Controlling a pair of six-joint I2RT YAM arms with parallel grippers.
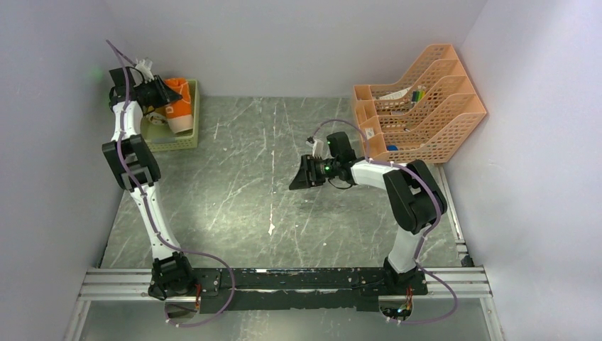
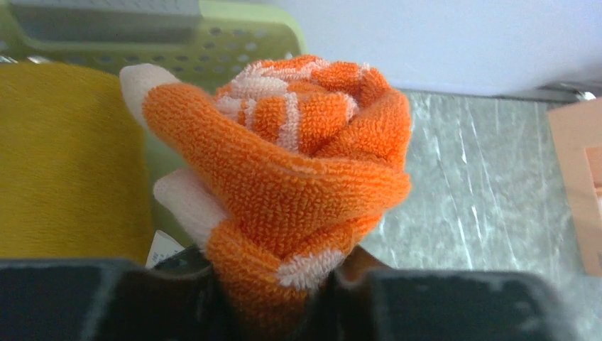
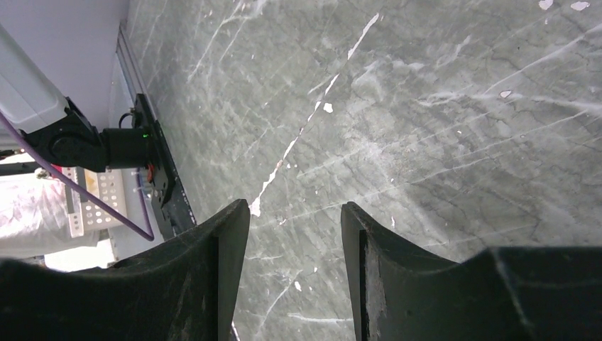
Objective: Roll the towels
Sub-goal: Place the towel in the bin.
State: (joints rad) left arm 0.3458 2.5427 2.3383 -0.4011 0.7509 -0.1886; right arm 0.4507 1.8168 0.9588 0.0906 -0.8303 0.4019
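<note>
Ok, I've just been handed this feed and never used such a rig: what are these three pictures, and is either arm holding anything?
These are two robot arms bolted at the table's near edge. The wide picture looks down from above and behind them; the other two come from a camera on each wrist. The left hand is closed on a rolled orange towel at the green basket, far left; a yellow towel shows beside it. The right hand is open and holds nothing, above the grey table. A peach file rack stands far right.
</note>
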